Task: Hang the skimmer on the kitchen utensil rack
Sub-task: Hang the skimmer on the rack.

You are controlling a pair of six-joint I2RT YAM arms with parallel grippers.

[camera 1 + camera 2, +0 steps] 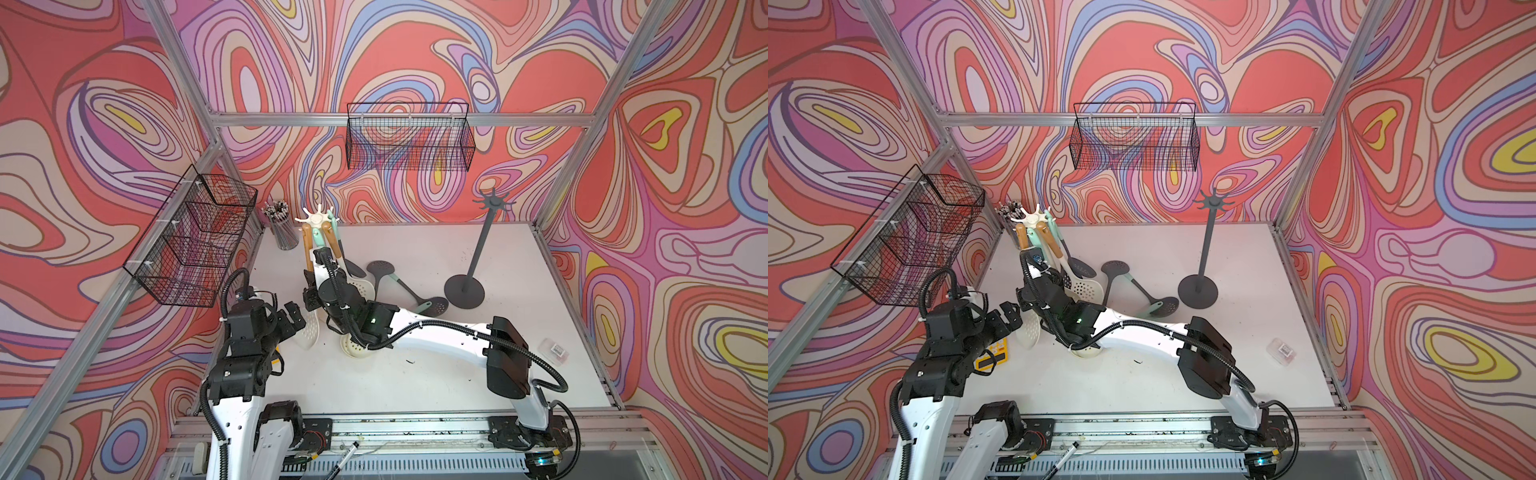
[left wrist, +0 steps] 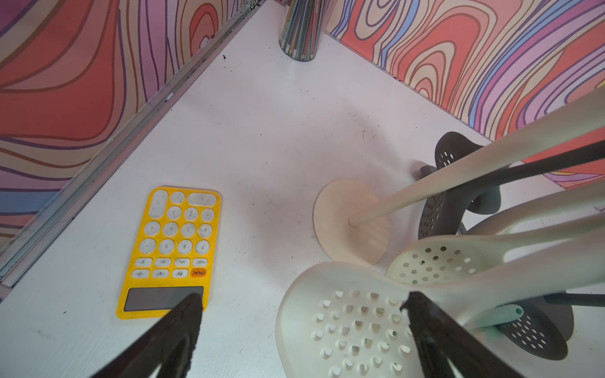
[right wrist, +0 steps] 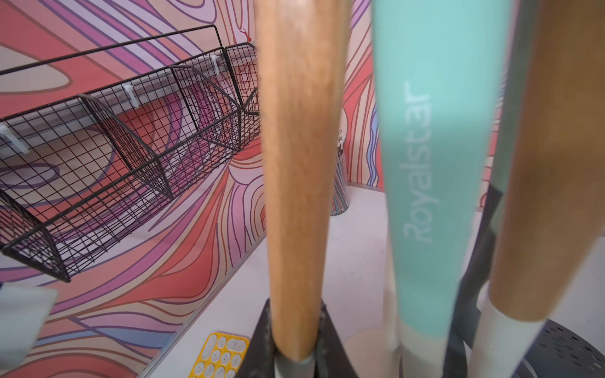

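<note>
The cream utensil rack [image 1: 319, 216] stands at the back left, its round base [image 2: 337, 209] on the table. Several skimmers hang from its arms, teal and wooden handles side by side. My right gripper [image 3: 296, 327] is shut on the lower end of one skimmer's wooden handle [image 3: 298, 163]; this right gripper [image 1: 309, 286] sits just under the rack's arms. The handle's top reaches those arms; whether it sits on a hook I cannot tell. That skimmer's cream perforated head [image 2: 353, 324] hangs low by my left gripper [image 2: 301, 304], which is open; one finger overlaps the head's edge.
A yellow calculator [image 2: 170, 252] lies beside the left gripper. Two dark skimmers [image 1: 380, 268] [image 1: 436, 303] lie on the table near a dark grey stand [image 1: 464, 291]. A pencil cup [image 1: 282, 228] stands in the back corner. Wire baskets [image 1: 195, 241] [image 1: 409, 141] hang on the walls.
</note>
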